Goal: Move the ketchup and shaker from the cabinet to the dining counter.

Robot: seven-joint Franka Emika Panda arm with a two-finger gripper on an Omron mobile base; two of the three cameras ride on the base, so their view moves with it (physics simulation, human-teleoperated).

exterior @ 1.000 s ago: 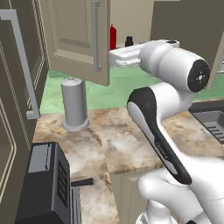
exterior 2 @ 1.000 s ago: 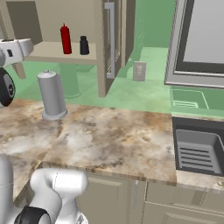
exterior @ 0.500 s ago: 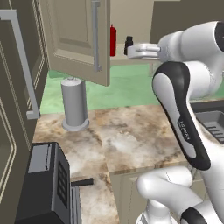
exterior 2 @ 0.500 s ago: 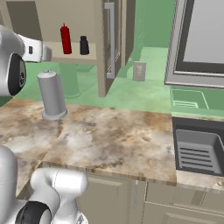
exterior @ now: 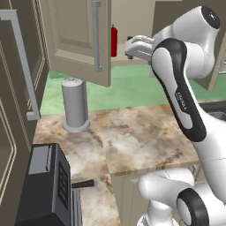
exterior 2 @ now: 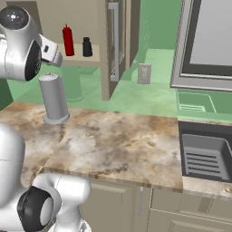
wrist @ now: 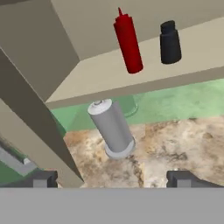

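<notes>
Fingers (wrist: 111, 178) wide apart and empty, short of ketchup (wrist: 127, 42) and shaker (wrist: 169, 43) on cabinet (wrist: 144, 68) shelf

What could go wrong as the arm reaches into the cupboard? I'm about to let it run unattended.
1. The ketchup and the shaker stand close together on the shelf; the open tool might knock the shaker while closing on the bottle.
2. The open cupboard door hangs beside the arm's path and may get clipped.
3. The grey cylinder stands just under the shelf, so a dropped bottle could hit it.
</notes>
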